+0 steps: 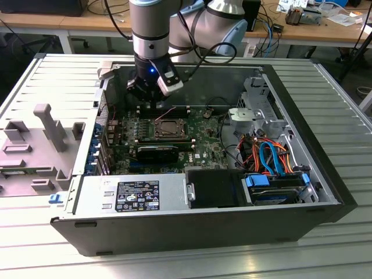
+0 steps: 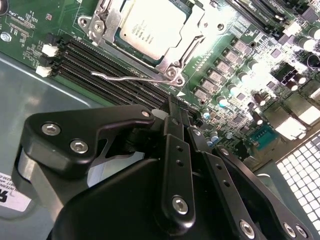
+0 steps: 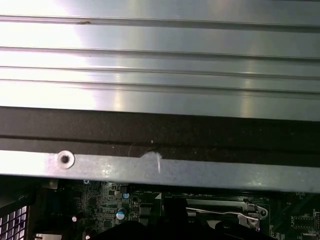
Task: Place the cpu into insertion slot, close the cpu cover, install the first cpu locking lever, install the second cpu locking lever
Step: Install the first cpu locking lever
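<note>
The cpu (image 2: 150, 25) lies flat in the insertion slot (image 1: 156, 132) on the green board, its silver top showing through the window of the cpu cover (image 2: 165, 62), which is down over it. A thin wire locking lever (image 2: 130, 77) stands raised from the socket's corner, out over the memory slots, and also shows in the first wrist view as the lever (image 3: 225, 212). My gripper (image 1: 152, 103) hangs just behind the socket, above the board. In the second wrist view the gripper (image 2: 175, 102) has its black fingers (image 2: 176, 150) drawn together with nothing between them, close to the lever.
The open computer case wall (image 3: 160, 132) stands close behind the gripper. Black memory slots (image 2: 100, 65) flank the socket. A power supply (image 1: 133, 195) fills the case front, and drives with blue and orange cables (image 1: 273, 160) sit on the exterior view's right. A grey fixture (image 1: 46, 125) stands outside the case.
</note>
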